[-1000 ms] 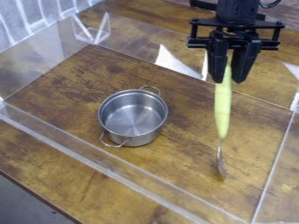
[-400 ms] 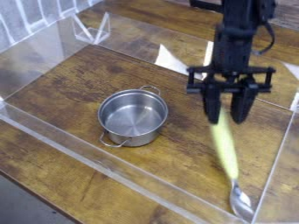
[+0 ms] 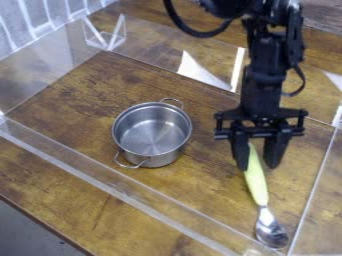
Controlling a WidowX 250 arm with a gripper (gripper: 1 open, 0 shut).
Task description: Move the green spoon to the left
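Observation:
The green spoon (image 3: 254, 178) lies on the wooden table at the right, its yellow-green handle running from under my gripper down to the silver bowl (image 3: 271, 233) near the front acrylic wall. My gripper (image 3: 261, 155) points down over the handle's far end. Its black fingers (image 3: 242, 158) stand apart on either side of the handle, with a gap showing, so it looks open. Whether the fingers still touch the handle I cannot tell.
A round steel pot (image 3: 152, 133) with two small handles sits left of the spoon, mid-table. Clear acrylic walls (image 3: 80, 165) fence the table's front, left and right. White triangles (image 3: 201, 68) of glare show at the back.
The gripper came down toward the table with the spoon hanging from it. The spoon now rests on the wood and the fingers have spread off its handle.

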